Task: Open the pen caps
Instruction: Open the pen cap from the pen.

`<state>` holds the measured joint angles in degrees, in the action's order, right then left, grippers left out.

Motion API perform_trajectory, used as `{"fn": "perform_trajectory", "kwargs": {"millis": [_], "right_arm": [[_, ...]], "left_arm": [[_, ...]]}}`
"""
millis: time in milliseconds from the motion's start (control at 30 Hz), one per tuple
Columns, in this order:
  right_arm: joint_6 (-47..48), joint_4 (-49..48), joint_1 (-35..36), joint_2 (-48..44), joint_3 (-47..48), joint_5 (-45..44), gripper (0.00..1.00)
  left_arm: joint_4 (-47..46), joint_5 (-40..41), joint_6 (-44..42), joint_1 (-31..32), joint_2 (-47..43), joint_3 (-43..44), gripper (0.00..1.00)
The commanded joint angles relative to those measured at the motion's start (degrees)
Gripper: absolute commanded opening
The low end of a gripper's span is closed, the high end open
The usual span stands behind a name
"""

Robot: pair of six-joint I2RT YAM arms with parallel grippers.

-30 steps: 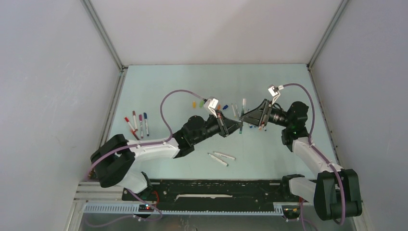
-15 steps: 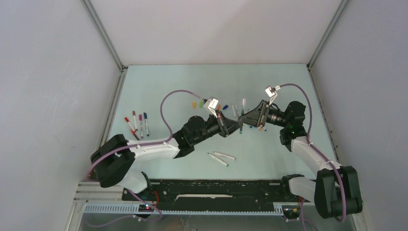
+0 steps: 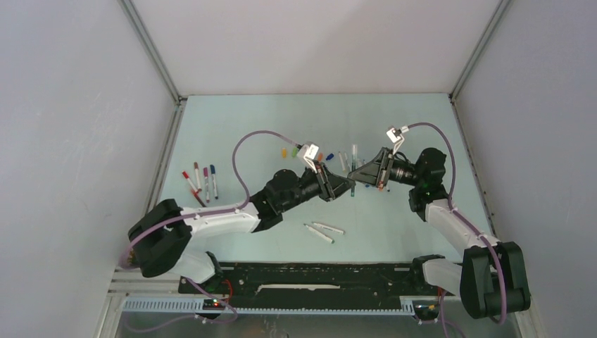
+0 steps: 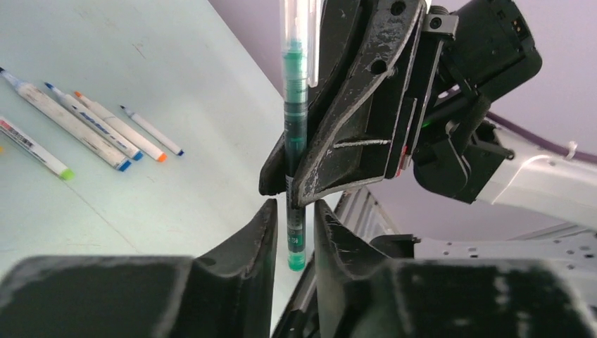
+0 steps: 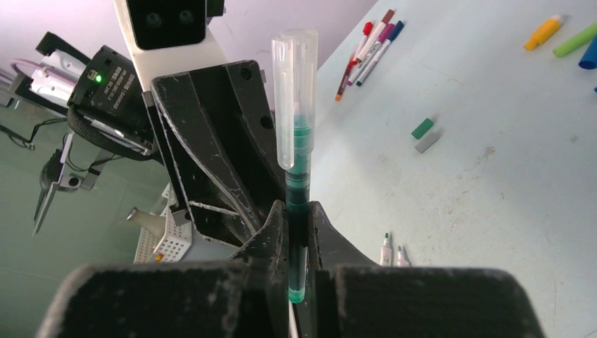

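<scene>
A green pen (image 5: 298,204) stands upright between both grippers above the table's middle, with a clear cap (image 5: 294,91) on its upper end. My right gripper (image 5: 299,215) is shut on the green barrel. My left gripper (image 4: 294,211) is open, its fingers either side of the pen's (image 4: 296,141) lower end with small gaps. In the top view the left gripper (image 3: 349,185) and right gripper (image 3: 358,176) meet tip to tip. Loose pen caps lie on the table: green (image 5: 422,128), grey (image 5: 426,143), and yellow (image 3: 284,151), green (image 3: 294,151), orange (image 3: 320,156) and blue (image 3: 329,157) ones behind the left arm.
Several capped pens (image 3: 200,179) lie at the table's left. Two white pens (image 3: 324,231) lie in front of the arms. Several uncapped white pens (image 4: 84,123) lie behind the grippers. Grey walls enclose the table (image 3: 281,120) on three sides.
The right gripper has closed on the green pen, and the left gripper has opened off it. Both arms stay almost in place.
</scene>
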<state>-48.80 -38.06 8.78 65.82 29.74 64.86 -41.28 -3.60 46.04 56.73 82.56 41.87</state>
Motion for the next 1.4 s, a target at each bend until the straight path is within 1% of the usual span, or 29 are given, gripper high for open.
{"fn": "perform_trajectory", "kwargs": {"millis": [0, 67, 100, 133, 167, 200, 267, 300, 400, 500, 633, 800, 967, 1200, 1367], "right_arm": [[2.36, -1.08, -0.52, -0.98, 0.91, 3.54, 0.0], [4.41, -0.17, -0.81, -1.13, 1.51, 5.61, 0.0], [6.78, 0.78, -0.81, -1.09, 2.07, 8.14, 0.0], [9.4, 2.48, -0.72, -1.01, 2.82, 10.51, 0.0], [12.31, 4.84, -0.56, -0.86, 3.66, 12.46, 0.0], [14.9, 8.63, -0.03, -0.68, 4.7, 14.67, 0.0], [20.37, 15.1, 0.88, 0.01, 6.85, 17.77, 0.0], [23.49, 18.55, 1.47, 0.24, 7.82, 18.44, 0.0], [30.27, 25.1, 2.92, 0.13, 9.3, 18.61, 0.0], [32.1, 26.21, 3.52, 0.09, 9.35, 18.81, 0.0], [32.72, 26.83, 3.55, 0.43, 9.37, 18.57, 0.0], [32.9, 27.07, 3.83, 0.95, 9.37, 18.17, 0.0], [32.99, 27.33, 3.98, 1.06, 9.37, 17.69, 0.0], [34.66, 29.7, 4.2, 1.33, 10.06, 17.24, 0.0], [34.64, 29.71, 4.23, 1.22, 10.07, 16.99, 0.0]], "left_arm": [[1.88, -2.23, -5.66, 0.05, -6.39, 1.63, 0.36], [3.52, -1.58, -8.99, -0.07, -10.31, -0.92, 0.5], [4.77, -0.75, -10.19, -0.17, -12.54, -1.9, 0.56], [5.93, 0.27, -11.48, -0.36, -15.29, -2.95, 0.64], [7.06, 1.52, -12.63, -0.51, -17.4, -3.9, 0.69], [7.95, 2.74, -13.39, -0.63, -19.37, -4.72, 0.81], [8.71, 3.41, -14.52, -1.06, -22.21, -6.36, 0.97], [8.48, 3.42, -14.91, -1.28, -23.19, -6.96, 0.99], [9.15, 2.84, -14.87, -1.95, -24.15, -6.94, 1.0], [11.05, 2.67, -13.03, -2.06, -22.34, -5.0, 1.0], [8.57, 1.74, -8.87, -2.06, -18.97, -3.63, 0.99], [4.98, -0.35, -5.75, -1.98, -14.86, -1.97, 0.91], [2.32, -0.76, -3.83, -1.97, -11.97, -0.7, 0.83], [0.86, -1.42, -2.51, -1.97, -9.42, 1.62, 0.71], [2.62, -1.24, -1.87, -1.96, -8.21, 3.52, 0.58]]}}
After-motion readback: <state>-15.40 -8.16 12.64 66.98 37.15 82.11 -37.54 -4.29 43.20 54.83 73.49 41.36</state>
